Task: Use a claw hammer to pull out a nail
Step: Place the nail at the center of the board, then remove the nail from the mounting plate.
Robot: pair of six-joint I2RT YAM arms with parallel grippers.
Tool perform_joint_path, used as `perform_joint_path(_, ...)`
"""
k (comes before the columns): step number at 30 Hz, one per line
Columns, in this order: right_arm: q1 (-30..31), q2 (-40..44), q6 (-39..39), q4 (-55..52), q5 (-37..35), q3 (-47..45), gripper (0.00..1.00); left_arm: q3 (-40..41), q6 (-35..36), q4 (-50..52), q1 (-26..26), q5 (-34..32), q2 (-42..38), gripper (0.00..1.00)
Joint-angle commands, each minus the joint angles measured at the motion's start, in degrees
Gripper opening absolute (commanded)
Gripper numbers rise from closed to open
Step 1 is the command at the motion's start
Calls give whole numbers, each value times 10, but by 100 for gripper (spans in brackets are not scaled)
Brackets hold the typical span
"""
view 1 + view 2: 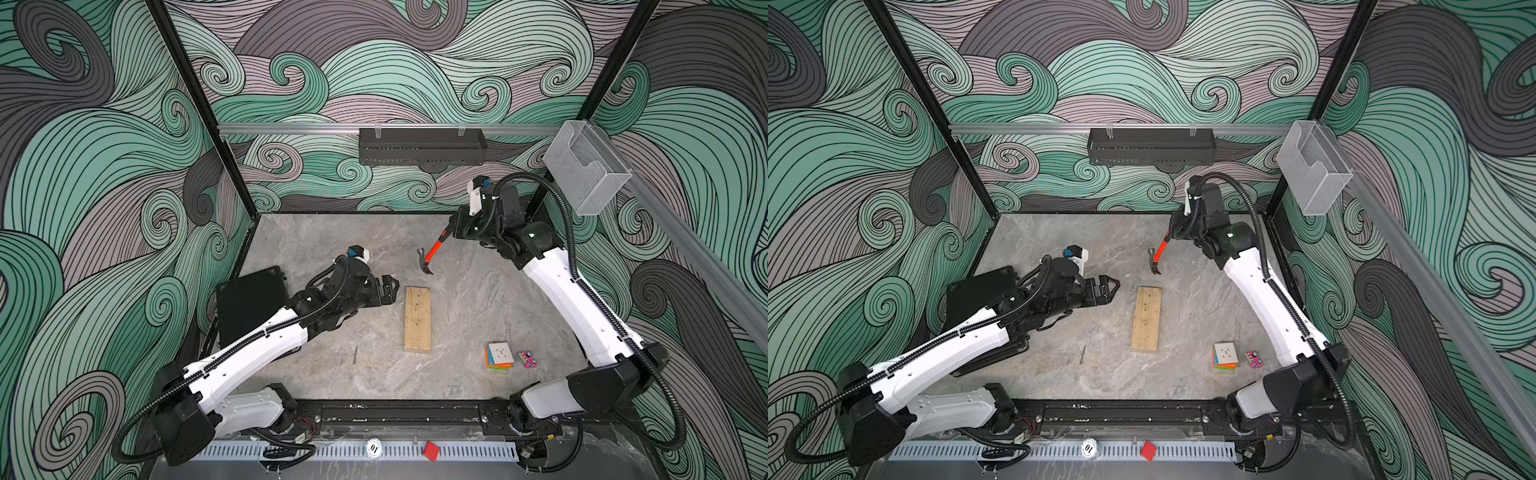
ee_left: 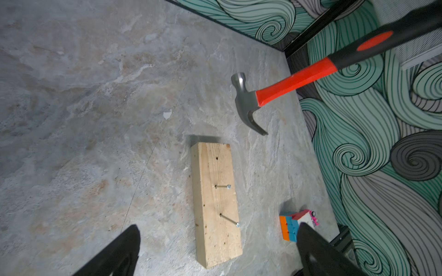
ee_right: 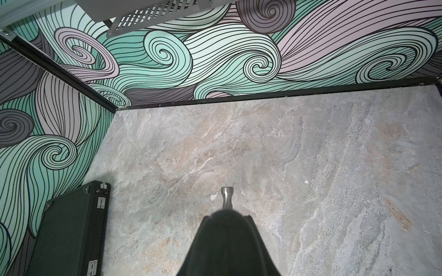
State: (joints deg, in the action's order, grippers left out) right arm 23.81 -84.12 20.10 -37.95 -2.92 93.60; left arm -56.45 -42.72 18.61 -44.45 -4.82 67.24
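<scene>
Nearest me, on the front rail, sits a small red square tile (image 1: 431, 451). Beyond it, on the grey marbled tabletop (image 1: 332, 232), lies a thin loose metal pin (image 1: 355, 355). Off to the right is a multicoloured puzzle cube (image 1: 498, 356) with a little pink toy (image 1: 527, 360) just beside it.

Mid-table I see the pale wooden block (image 1: 417, 319) lying flat, its length running away from me. The left wrist view shows two steel nails (image 2: 222, 187) standing out of its top face, both leaning. My left gripper (image 1: 394, 287) hovers just left of the block's far end, its fingers (image 2: 119, 251) spread wide with nothing between them. Partly under that arm, a flat black case (image 1: 249, 307) lies by the left wall.

Past the block's far end, and apart from it, hangs the claw hammer (image 1: 432, 254), with a grey steel head, orange-red shaft and black grip. Its head is low and its forked claw curves toward the block. My right gripper (image 1: 453, 227) is pinched tight on the black handle end, holding the hammer at a slant.

On the back wall hangs a black perforated shelf (image 1: 422, 146), and a silver-grey wire-mesh bin (image 1: 586, 166) sits on the right rail.
</scene>
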Motion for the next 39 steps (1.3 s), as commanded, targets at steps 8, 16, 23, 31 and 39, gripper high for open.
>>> perform_joint_path(8,-3,29,6,35,-18,11,7,-5,1,-70,3,-3,6,99)
perform_joint_path(16,-3,30,1,35,-27,11,8,-10,4,-82,14,25,22,99)
perform_joint_path(23,-4,34,-2,31,-32,12,8,-9,4,-91,23,43,36,99)
perform_joint_path(31,-4,35,-3,28,-33,11,8,-17,13,-107,40,100,71,99)
perform_joint_path(39,-5,40,-3,25,-40,7,8,-38,32,-99,42,142,111,99)
